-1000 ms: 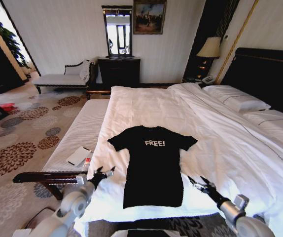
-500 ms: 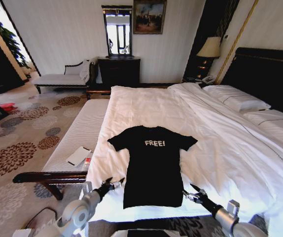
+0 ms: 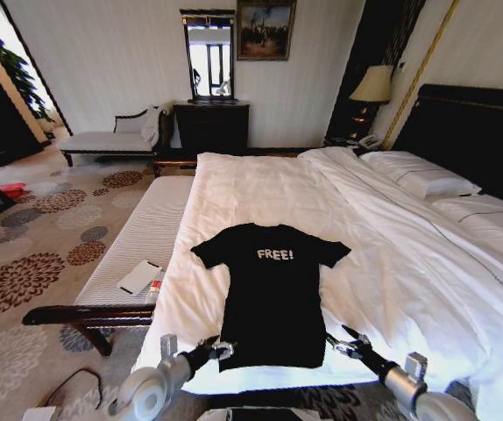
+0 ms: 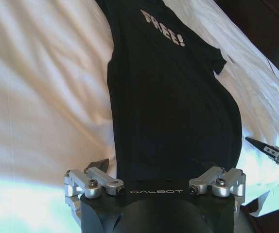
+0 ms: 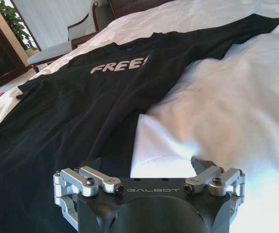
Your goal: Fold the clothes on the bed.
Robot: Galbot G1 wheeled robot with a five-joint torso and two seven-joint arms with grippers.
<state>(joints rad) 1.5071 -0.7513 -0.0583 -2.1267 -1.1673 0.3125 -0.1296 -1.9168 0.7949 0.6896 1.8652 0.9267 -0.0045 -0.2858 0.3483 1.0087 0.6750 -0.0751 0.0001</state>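
**Both grippers at the shirt's hem, one T-shirt flat on one bed**

You have one black T-shirt (image 3: 273,294) lying flat, chest up, white "FREE!" lettering readable, near the foot of the bed (image 3: 392,254). Collar points toward the far side of the mattress, hem toward you. Two sleeves spread out to either side.

Your left gripper (image 3: 217,349) sits at the hem's left corner. In the left wrist view its fingers stand spread apart, one dark fingertip (image 4: 99,163) over white sheet beside the shirt's edge, the rest of the span over black fabric. Nothing pinched.

Your right gripper (image 3: 343,344) sits at the hem's right corner, fingers likewise parted. From its wrist camera one fingertip (image 5: 201,164) lies over white sheet and the other over the shirt; whether either tip touches cloth is hard to tell at this angle.

Count beyond the shirt: two pillows (image 3: 420,178) at the dark headboard (image 3: 471,132), one lamp (image 3: 373,85) beside it, one white-cushioned bench (image 3: 138,239) along the bed's left side with a small white card (image 3: 140,277) on it.
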